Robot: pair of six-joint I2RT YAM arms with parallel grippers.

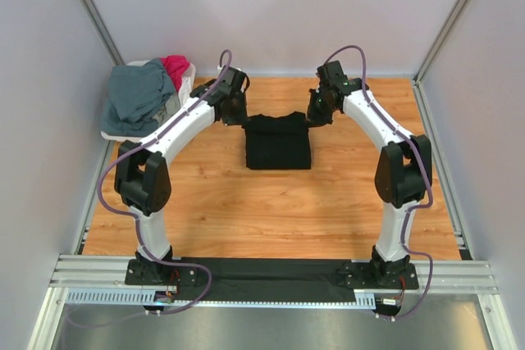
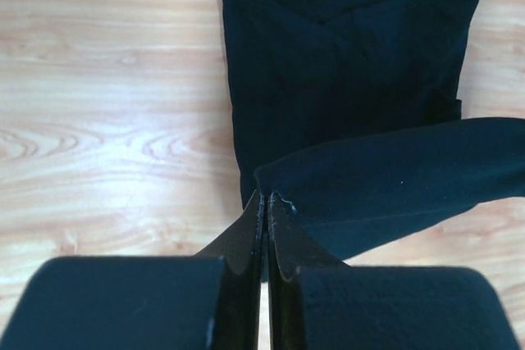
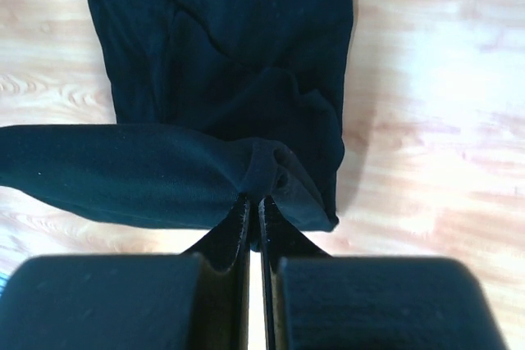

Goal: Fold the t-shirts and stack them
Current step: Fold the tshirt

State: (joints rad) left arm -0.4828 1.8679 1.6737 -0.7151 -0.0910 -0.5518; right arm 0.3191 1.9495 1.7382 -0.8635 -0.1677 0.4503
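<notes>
A black t-shirt (image 1: 278, 143) lies in the middle of the wooden table, folded to a narrow rectangle. My left gripper (image 1: 244, 117) and right gripper (image 1: 315, 115) are at its far corners. In the left wrist view the left gripper (image 2: 267, 201) is shut on a pinch of the black cloth, and a lifted band (image 2: 394, 174) of it stretches to the right above the rest of the shirt (image 2: 344, 63). The right gripper (image 3: 254, 201) is shut on the band's other end (image 3: 115, 170). A slate grey-blue t-shirt (image 1: 138, 96) and a magenta-red one (image 1: 175, 66) are heaped in the basket.
The white plastic basket (image 1: 115, 132) stands at the back left corner, against the wall. Grey walls close in the table on three sides. A dark strip (image 1: 271, 272) and a metal rail (image 1: 82, 272) run along the near edge by the arm bases.
</notes>
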